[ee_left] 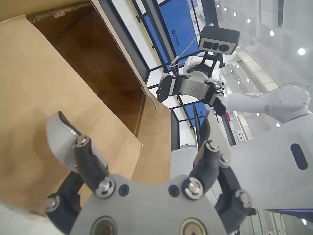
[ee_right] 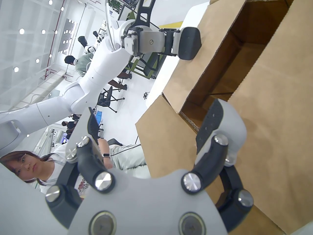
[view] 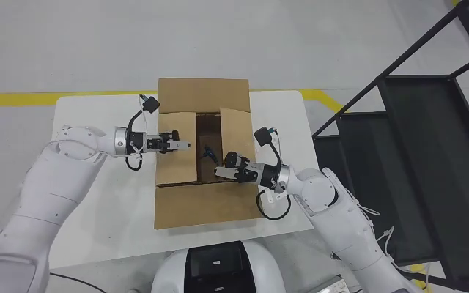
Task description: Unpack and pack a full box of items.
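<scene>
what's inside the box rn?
Through the gap between the half-closed side flaps, the box shows a dark interior with one small dark item. The flaps cover the rest, so any other contents can't be seen.

Black metal steps stand at three o'clock from the white table. A yellow floor line lies at ten o'clock.

The brown cardboard box has its left side flap and right side flap folded inward, leaving one narrow dark slot between them, with the left gripper and right gripper at its edges
</scene>
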`<state>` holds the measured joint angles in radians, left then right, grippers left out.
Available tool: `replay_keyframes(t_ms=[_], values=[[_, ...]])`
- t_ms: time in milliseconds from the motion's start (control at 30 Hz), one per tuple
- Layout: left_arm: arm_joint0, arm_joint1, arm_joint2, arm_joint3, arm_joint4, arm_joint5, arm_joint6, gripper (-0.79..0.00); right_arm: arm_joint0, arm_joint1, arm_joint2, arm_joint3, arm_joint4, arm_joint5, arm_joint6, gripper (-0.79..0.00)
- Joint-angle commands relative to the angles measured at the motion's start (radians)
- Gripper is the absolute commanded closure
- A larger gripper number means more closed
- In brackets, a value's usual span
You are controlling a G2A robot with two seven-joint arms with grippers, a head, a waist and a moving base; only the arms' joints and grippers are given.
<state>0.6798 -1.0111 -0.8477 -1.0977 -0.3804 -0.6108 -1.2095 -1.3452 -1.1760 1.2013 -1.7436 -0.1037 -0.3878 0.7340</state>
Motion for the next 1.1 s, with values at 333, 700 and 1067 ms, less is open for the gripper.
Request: replay_keyframes(t_ms=[333, 700, 1067], values=[[0.033, 0.035, -0.037, -0.035, -0.034, -0.004, 0.004, -0.785, 0.025, -0.004, -0.054, 0.032, -0.139, 0.095, -0.05, -0.785], [0.06, 0.068, -0.071, -0.07, -0.036, 0.024, -0.024, -0.785, 0.054, -0.004, -0.085, 0.028, -0.232, 0.156, -0.054, -0.785], [0.031, 0.054, -0.024, -0.032, 0.024, 0.017, -0.004, -0.785, 0.042, -0.002, -0.094, 0.024, -0.239, 0.188, -0.058, -0.785]])
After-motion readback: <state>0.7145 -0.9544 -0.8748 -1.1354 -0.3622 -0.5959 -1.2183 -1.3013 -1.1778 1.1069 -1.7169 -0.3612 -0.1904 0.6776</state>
